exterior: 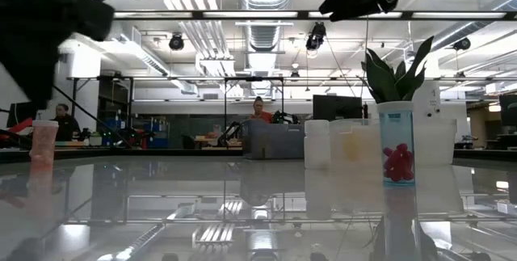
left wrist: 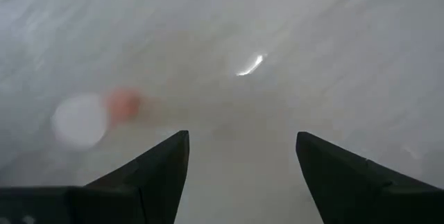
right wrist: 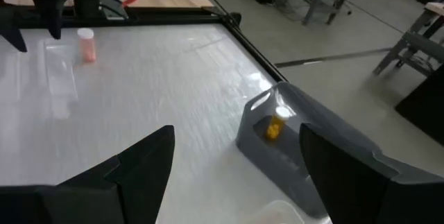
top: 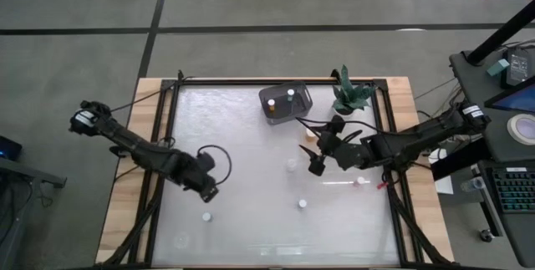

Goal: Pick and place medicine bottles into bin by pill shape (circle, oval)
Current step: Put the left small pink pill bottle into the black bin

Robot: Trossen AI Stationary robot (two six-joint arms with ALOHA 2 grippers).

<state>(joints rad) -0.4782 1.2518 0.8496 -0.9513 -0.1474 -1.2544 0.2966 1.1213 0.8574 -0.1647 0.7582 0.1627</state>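
Note:
Several medicine bottles stand scattered on the white table: one (top: 206, 216) just in front of my left gripper (top: 211, 195), others near the middle (top: 303, 204) (top: 291, 165) and at the right (top: 361, 181). My left gripper (left wrist: 243, 148) is open above the table, with a blurred orange, white-capped bottle (left wrist: 90, 116) beside it, not between its fingers. My right gripper (top: 316, 166) (right wrist: 236, 154) is open and empty, near the grey bin (top: 285, 103) (right wrist: 305, 141). An orange bottle (right wrist: 274, 128) lies inside the bin. Far off stands another orange bottle (right wrist: 86, 44).
A green potted plant (top: 351, 94) stands right of the bin at the back. The low view shows an orange bottle (exterior: 43, 140) at left, a white bottle (exterior: 317, 144) and one with red pills (exterior: 397, 152). A dark frame (top: 393, 136) edges the table.

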